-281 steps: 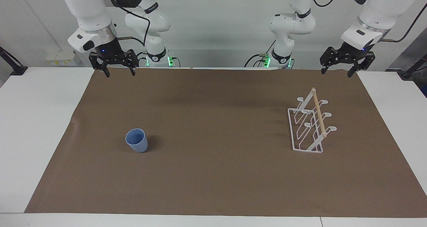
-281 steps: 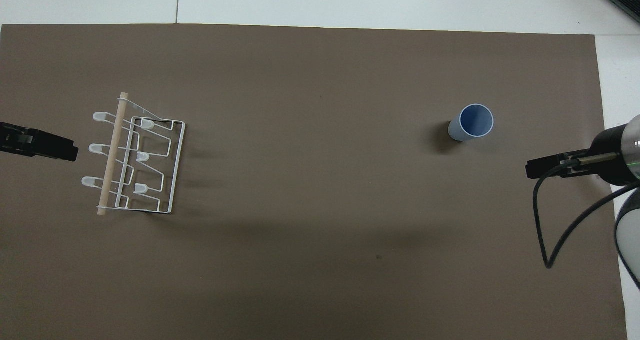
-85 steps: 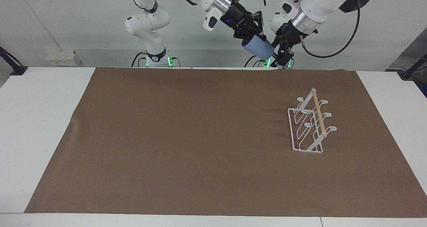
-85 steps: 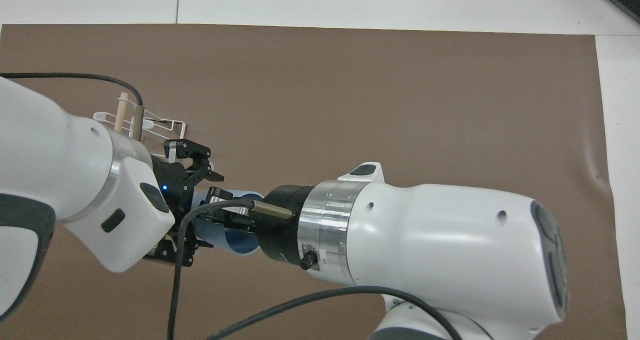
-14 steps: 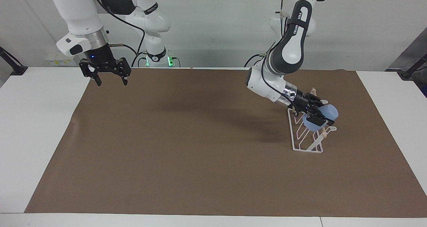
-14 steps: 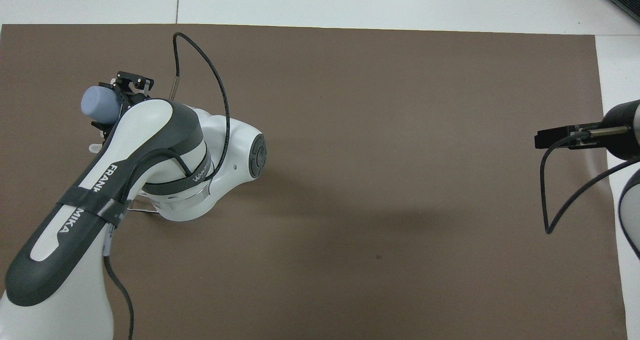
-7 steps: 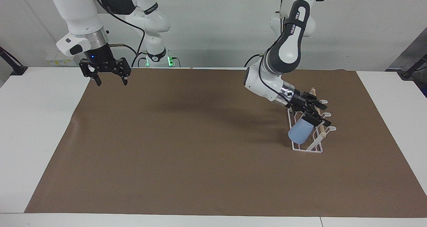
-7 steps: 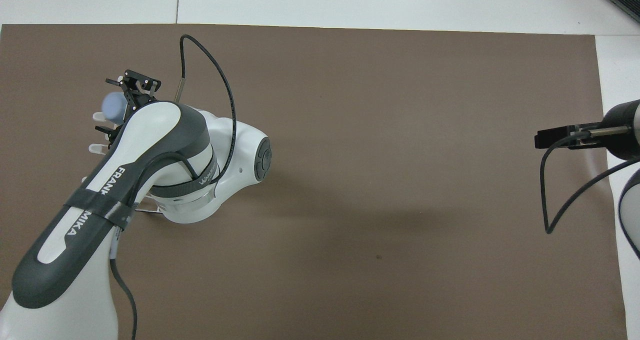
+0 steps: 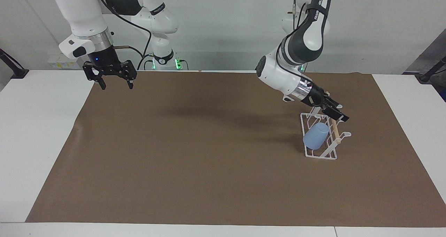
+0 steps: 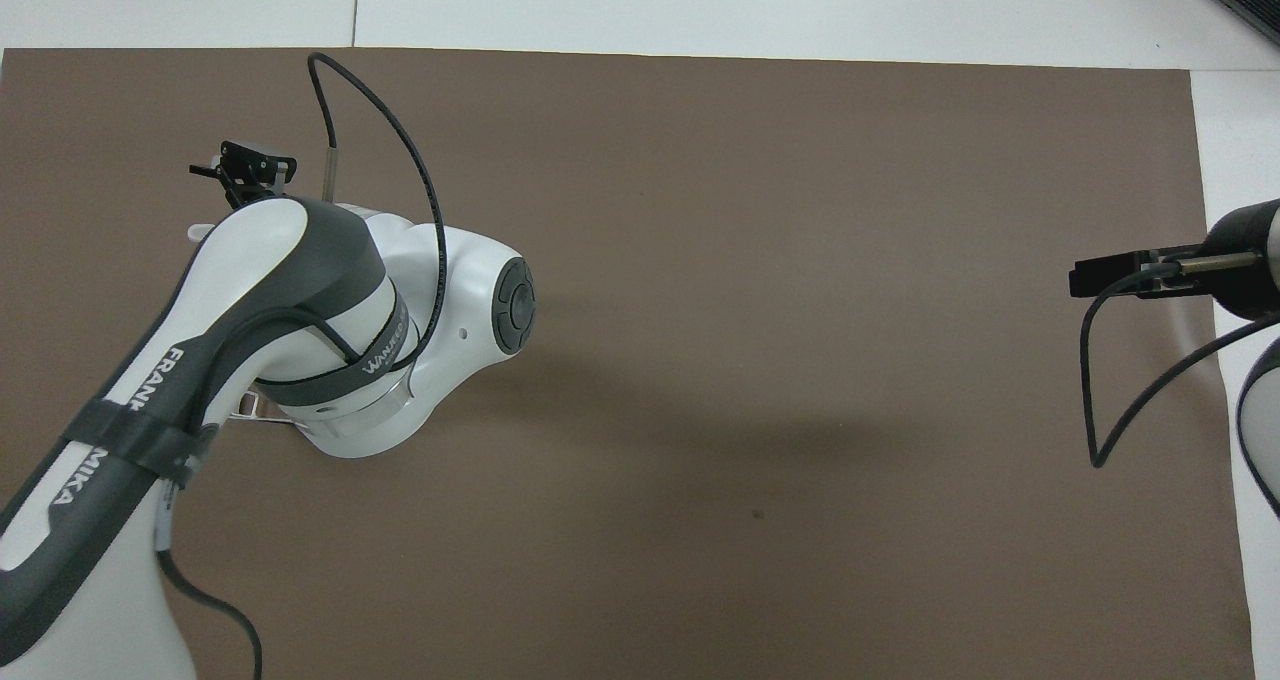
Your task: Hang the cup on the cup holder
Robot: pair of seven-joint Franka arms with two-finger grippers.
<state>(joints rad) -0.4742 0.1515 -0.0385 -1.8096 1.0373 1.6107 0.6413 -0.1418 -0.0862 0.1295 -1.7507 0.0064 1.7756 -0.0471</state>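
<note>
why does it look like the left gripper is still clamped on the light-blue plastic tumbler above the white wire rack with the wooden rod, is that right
Not quite. In the facing view the left gripper is over the white wire rack with the wooden rod, but it no longer holds the light-blue plastic tumbler. The tumbler sits on the rack's prongs below the gripper, apart from it. The right gripper waits open over the right arm's end of the table.

The cup [image 9: 315,136] looks like matt, smooth light-blue plastic. The holder [image 9: 320,143] is thin white wire, probably coated metal, with a pale bare wood rod [image 9: 335,129] on top. A matt brown sheet [image 9: 209,160], like paper or thin card, covers the bench [image 9: 31,125], which is white and smooth. The arms have glossy white and dark grey plastic shells with shiny metal rings at the wrists. Both grippers, left [image 9: 336,112] and right [image 9: 111,77], are matt black.
</note>
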